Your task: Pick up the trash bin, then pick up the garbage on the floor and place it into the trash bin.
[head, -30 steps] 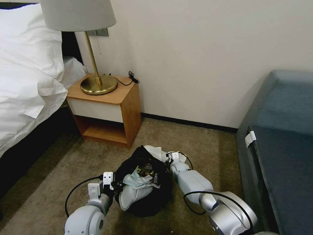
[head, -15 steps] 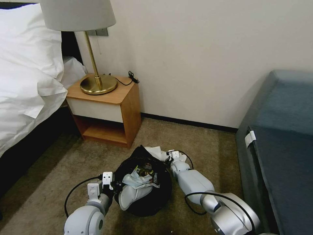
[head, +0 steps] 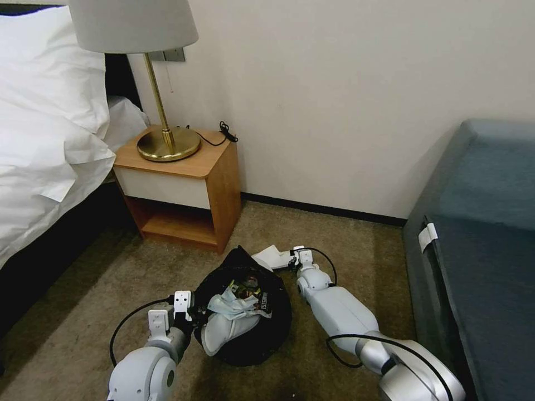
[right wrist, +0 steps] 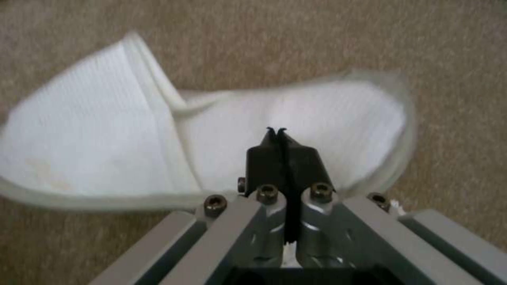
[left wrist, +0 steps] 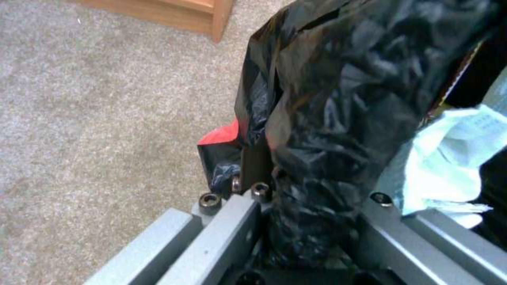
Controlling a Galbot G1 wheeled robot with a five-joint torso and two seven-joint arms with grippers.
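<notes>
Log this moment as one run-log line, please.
left gripper: shut on trash bin rim | right gripper: shut, over white slipper on carpet | bin: slipper, tissues inside

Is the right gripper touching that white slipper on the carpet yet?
Cannot tell. In the right wrist view the right gripper, fingers shut, overlaps the white slipper, but contact or a gap isn't plain.

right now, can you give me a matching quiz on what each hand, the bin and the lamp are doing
1 left hand
2 right hand
3 trash bin
4 lamp

a on the nightstand
b shut, tips over the white slipper on the carpet
c stuffed with litter
d clamped on a black-bagged rim

Pairs: 1-d, 2-b, 3-c, 4-a
</notes>
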